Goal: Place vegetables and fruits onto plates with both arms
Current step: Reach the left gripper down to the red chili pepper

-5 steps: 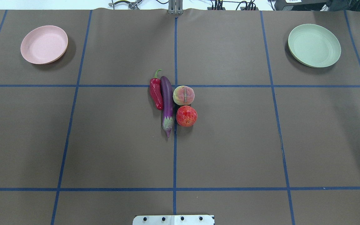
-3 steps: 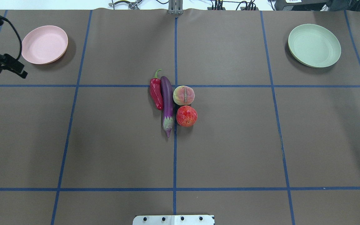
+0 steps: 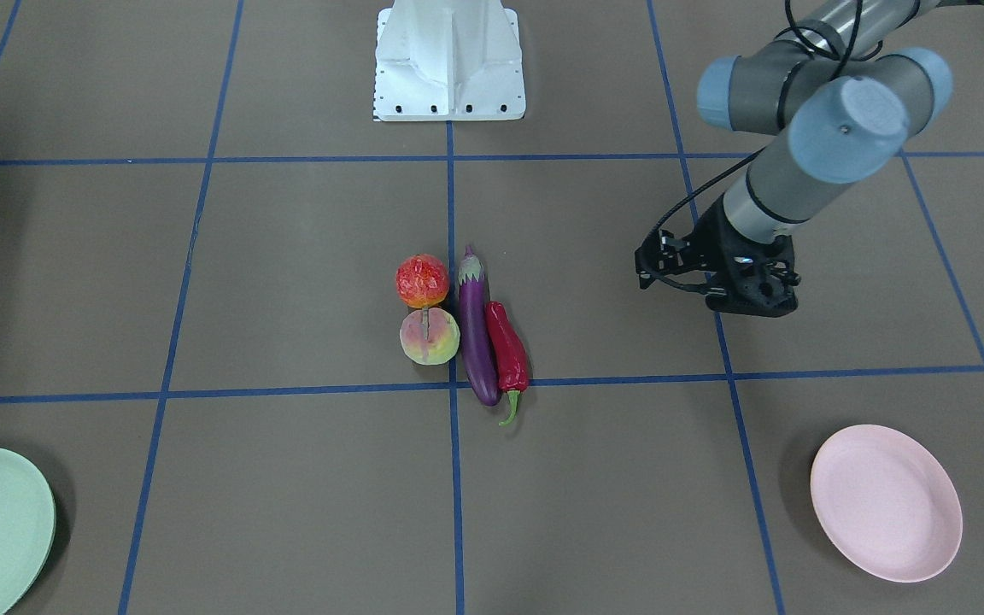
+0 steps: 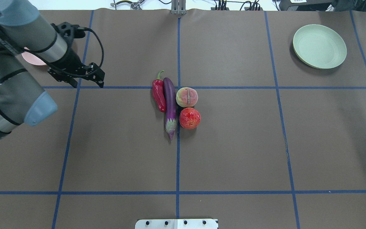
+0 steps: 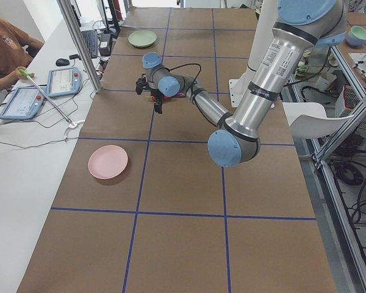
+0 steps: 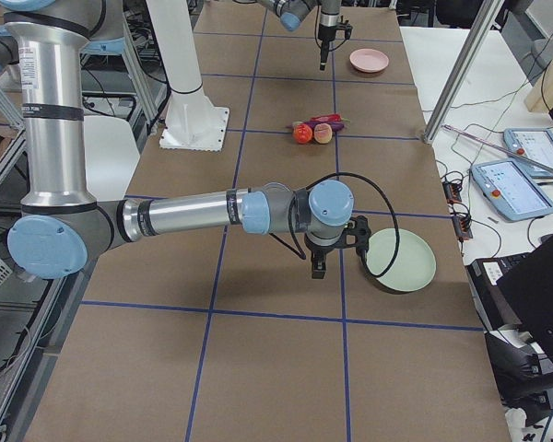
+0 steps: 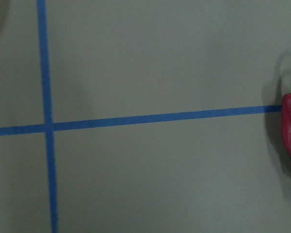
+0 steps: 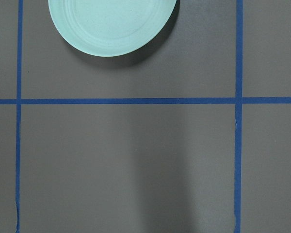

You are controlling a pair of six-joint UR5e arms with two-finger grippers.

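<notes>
- The left end effector [image 4: 88, 85] hovers empty, jaws apparently spread, well apart from the produce. The right end effector [image 6: 318, 269] hangs near the mint green plate [image 4: 319, 46]; its jaws are wide open.
- The chili pepper [image 4: 158, 94], nearest the left one, lies against the eggplant [image 4: 170, 105]. Both look light, glossy and probably slippery, so grip across mid-body.
- The peach [image 4: 186, 97] and red-orange fruit [image 4: 189, 118] crowd the eggplant's other side, leaving little finger room.
- The pink plate [image 3: 885, 504] sits well apart on the bench [image 4: 233, 152].

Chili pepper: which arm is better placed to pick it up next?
Left, probably. The left end effector is on the chili pepper's open side; the right end effector is far off, beside the mint green plate.
</notes>
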